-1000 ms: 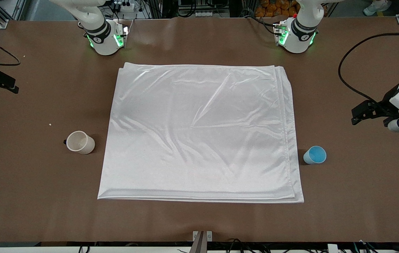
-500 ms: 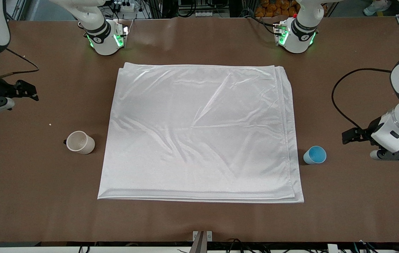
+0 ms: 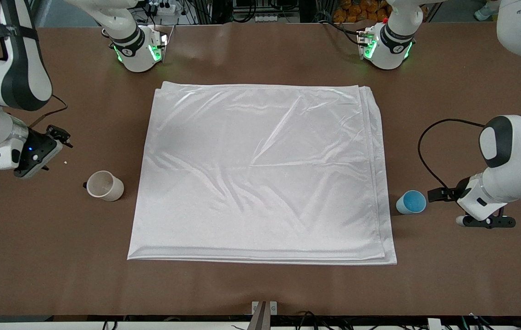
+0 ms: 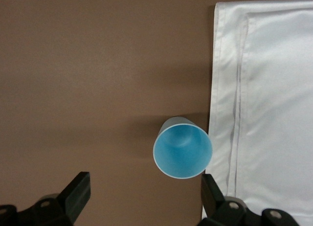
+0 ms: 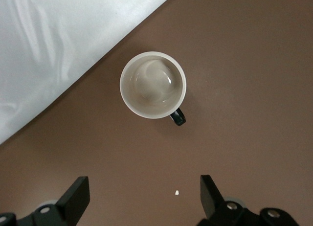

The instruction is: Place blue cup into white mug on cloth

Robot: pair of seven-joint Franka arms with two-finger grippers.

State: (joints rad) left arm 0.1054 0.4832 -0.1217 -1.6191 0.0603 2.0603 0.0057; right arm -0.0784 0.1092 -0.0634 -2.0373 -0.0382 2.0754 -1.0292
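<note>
Front view: blue cup [image 3: 411, 202] and white mug [image 3: 104, 185] flanking cloth [image 3: 260, 174] on worktop [image 3: 260, 288]; wrist views: left gripper [image 4: 144, 199] and right gripper [image 5: 144, 196] released, hovering by each, likely for pickup.

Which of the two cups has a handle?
The white mug, standing off the cloth toward the right arm's end; the blue cup has none.
</note>
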